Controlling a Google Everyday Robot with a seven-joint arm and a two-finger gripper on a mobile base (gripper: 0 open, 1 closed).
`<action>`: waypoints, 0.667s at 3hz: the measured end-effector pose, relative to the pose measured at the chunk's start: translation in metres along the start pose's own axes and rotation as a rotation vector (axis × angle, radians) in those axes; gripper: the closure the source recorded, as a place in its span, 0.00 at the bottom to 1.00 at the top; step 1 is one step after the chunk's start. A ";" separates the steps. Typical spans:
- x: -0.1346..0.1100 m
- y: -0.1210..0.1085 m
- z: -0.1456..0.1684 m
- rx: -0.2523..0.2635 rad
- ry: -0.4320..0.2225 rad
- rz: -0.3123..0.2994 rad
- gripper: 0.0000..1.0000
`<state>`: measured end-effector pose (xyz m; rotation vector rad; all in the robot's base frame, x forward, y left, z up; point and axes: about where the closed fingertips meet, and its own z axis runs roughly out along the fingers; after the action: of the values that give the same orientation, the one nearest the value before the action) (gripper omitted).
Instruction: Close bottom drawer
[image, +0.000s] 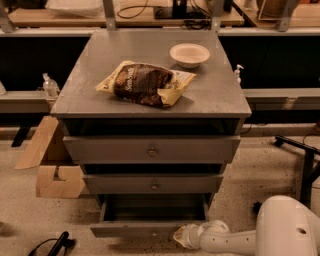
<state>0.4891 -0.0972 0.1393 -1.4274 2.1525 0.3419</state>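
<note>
The bottom drawer (150, 227) of the grey cabinet (150, 95) is pulled partly out, and its plain grey tray interior shows. Its front panel sits low in the camera view with a small knob at its lower edge. My gripper (181, 236) is at the right end of the drawer front, at the end of my white arm (235, 240), which reaches in from the lower right. It is at or against the panel; I cannot tell whether it touches.
Two wider knobbed drawers (152, 150) above are shut. A snack bag (142, 84) and a white bowl (189, 54) lie on the cabinet top. Cardboard pieces (52, 167) stand at the left. A black chair base (300, 160) is at the right. A black object (55, 245) lies on the floor bottom left.
</note>
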 end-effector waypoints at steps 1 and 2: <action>0.000 0.001 0.000 0.000 0.000 0.000 1.00; -0.019 -0.019 0.018 0.020 -0.019 -0.024 1.00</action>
<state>0.5170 -0.0811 0.1366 -1.4324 2.1162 0.3221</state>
